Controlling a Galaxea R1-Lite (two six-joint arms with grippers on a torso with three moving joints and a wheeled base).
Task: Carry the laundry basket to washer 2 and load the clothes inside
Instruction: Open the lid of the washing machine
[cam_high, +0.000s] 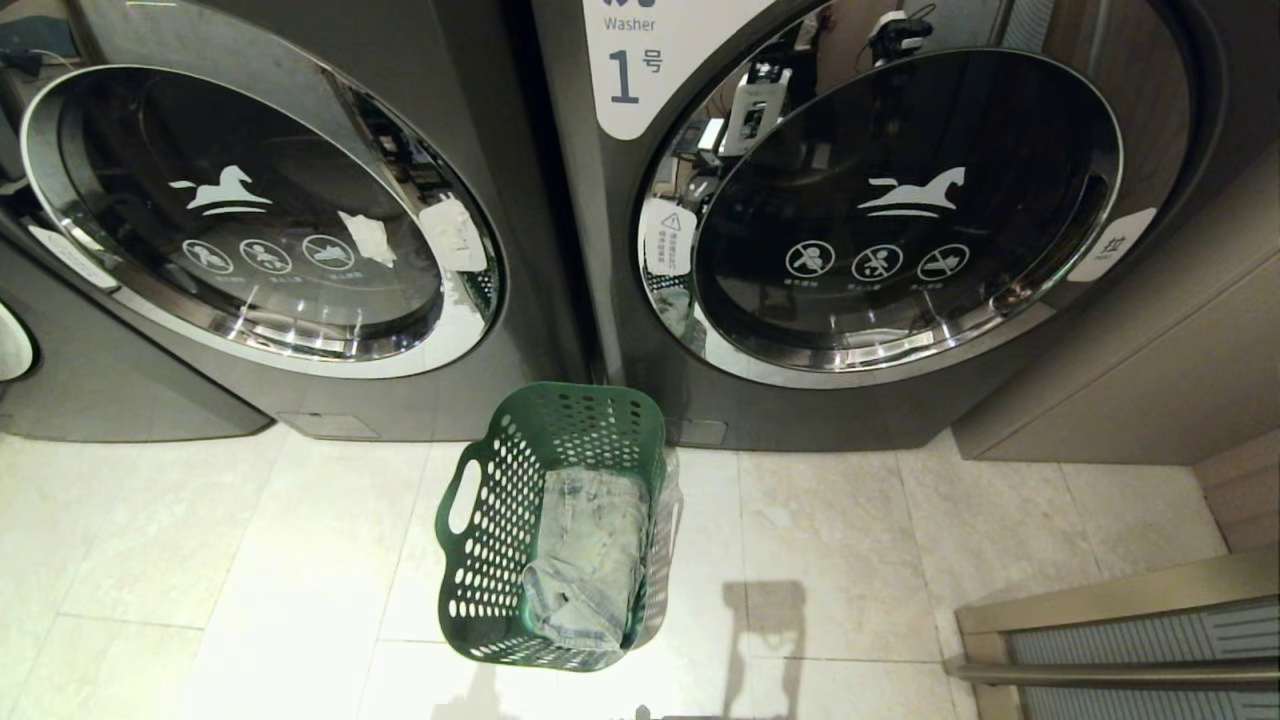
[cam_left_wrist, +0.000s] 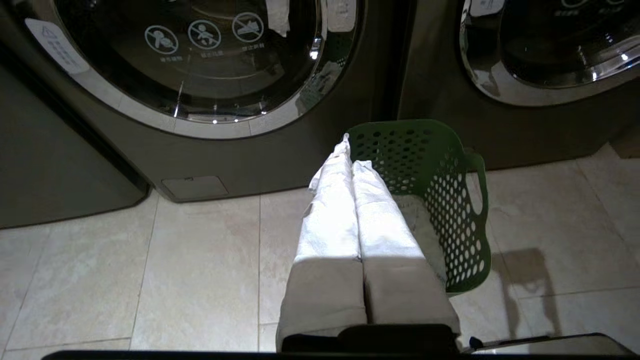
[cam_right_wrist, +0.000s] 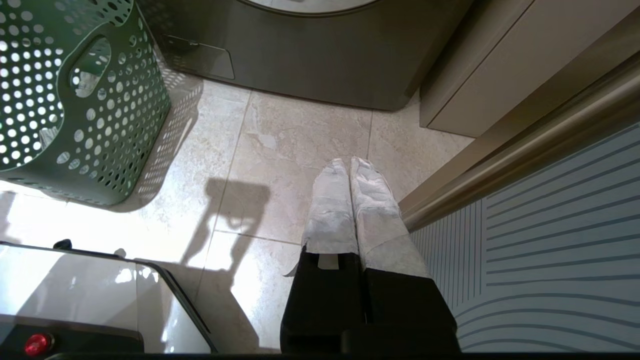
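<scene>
The right-hand washer (cam_high: 900, 220) wears a white label reading "Washer 1" — a horse emblem marks both glass doors. On the tiled floor (cam_high: 250, 560) between the machines sits the perforated green laundry basket (cam_high: 490, 530), folded pale denim clothes (cam_high: 590, 560) inside. Only the wrist views show the cloth-wrapped left gripper (cam_left_wrist: 350, 155) and right gripper (cam_right_wrist: 349, 165) — both clenched, empty.

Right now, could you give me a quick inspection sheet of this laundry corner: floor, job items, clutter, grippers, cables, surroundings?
Surface: pale tiled floor, with shadows.
Job's things: green laundry basket on the floor before the gap between two washers; folded denim clothes inside. Left washer door shut, number not visible; right washer labelled 1, door shut.
Clutter: nothing seen.
Grippers: left gripper shut, empty, away from the basket; right gripper shut, empty, above bare floor.
Cables: nothing seen.
Surroundings: beige cabinet on the right, a metal rail below it.
</scene>
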